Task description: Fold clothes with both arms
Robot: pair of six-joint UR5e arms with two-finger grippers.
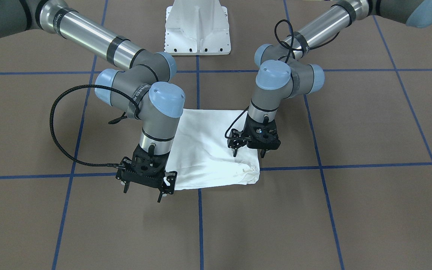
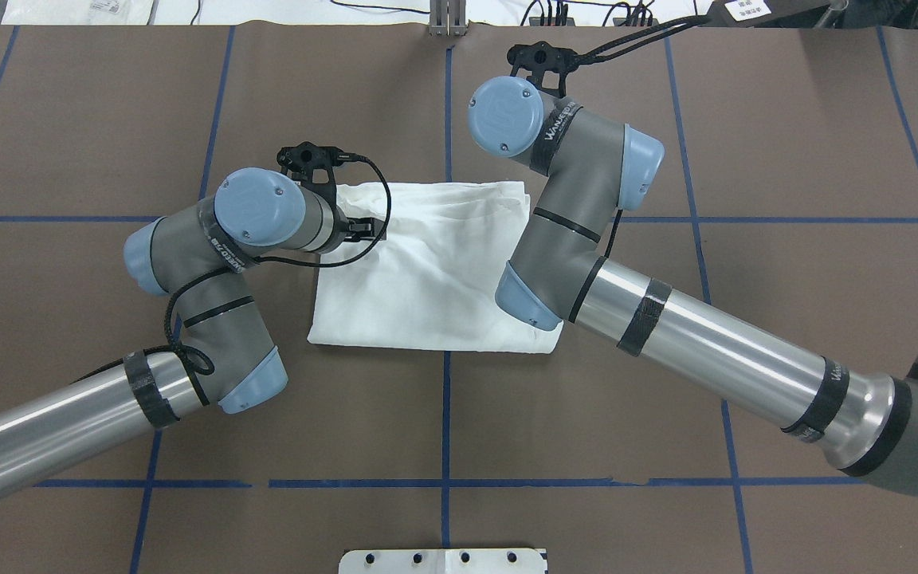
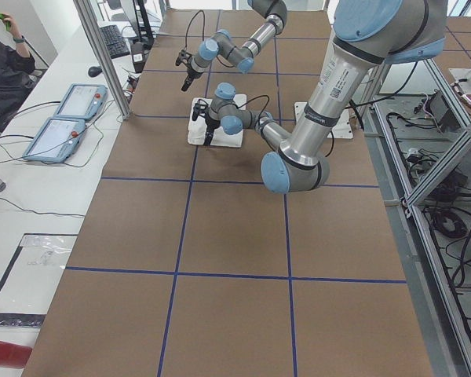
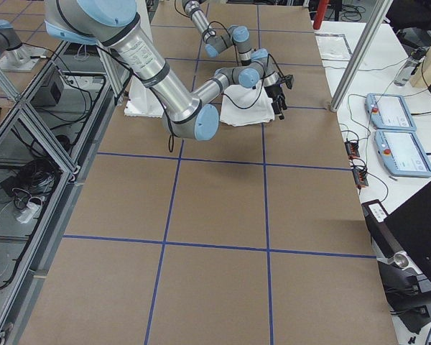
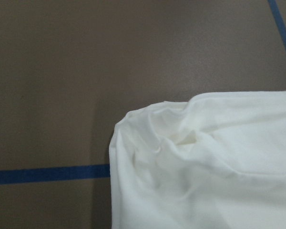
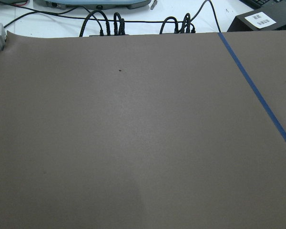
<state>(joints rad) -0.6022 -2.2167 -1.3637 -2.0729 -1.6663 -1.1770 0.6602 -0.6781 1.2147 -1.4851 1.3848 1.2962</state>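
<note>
Lying folded into a rough rectangle mid-way along the brown, blue-taped counter (image 1: 351,123): a white cotton shirt (image 1: 204,150), far left corner bunched. Hovering over the shirt's left edge near that corner, the black two-finger left hand (image 1: 248,153), fingers spread wide and holding nothing. Likewise spread and empty, the black right hand (image 1: 143,194), raised beside the far right corner.

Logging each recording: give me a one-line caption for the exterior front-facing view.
Folded white shirt on the table; left gripper and right gripper hover open near opposite ends.
</note>
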